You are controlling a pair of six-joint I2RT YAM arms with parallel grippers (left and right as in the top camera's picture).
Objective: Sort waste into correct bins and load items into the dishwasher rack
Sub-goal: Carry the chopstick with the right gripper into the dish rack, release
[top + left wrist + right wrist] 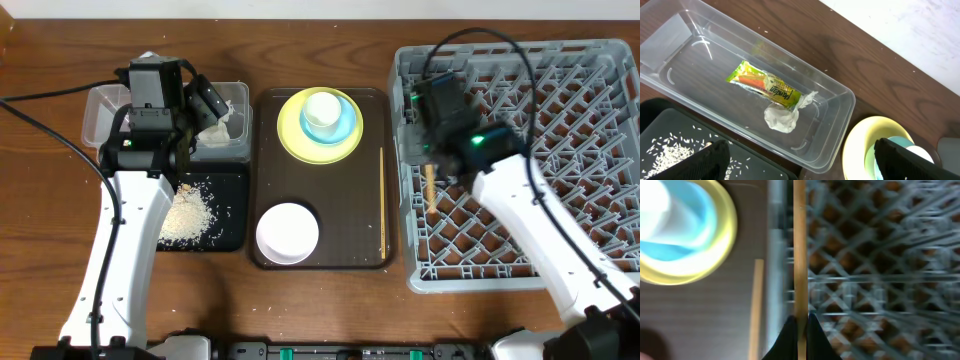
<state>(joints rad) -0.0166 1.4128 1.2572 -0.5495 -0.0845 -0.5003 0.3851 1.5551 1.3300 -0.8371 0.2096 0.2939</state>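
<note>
Chopstick [799,245] pinched between the pressed-together fingers of my right gripper [800,322], held just inside the left wall of the rack [560,110]. The wrist view is blurred, so I cannot tell whether its far end touches the lattice. Second chopstick [381,200] lies along the right edge of the brown tray [340,210]. On that tray: yellow plate [290,135] with blue bowl [345,125] and white cup [322,105] stacked on it; white bowl [288,233] near the front.

My left gripper [802,150] hangs over the clear tub [835,100], fingers spread wide and holding nothing. Wrapper [765,85] and tissue [781,119] lie touching on the tub floor. Rice [187,212] is scattered in the black tray [228,215], just beside the tub.
</note>
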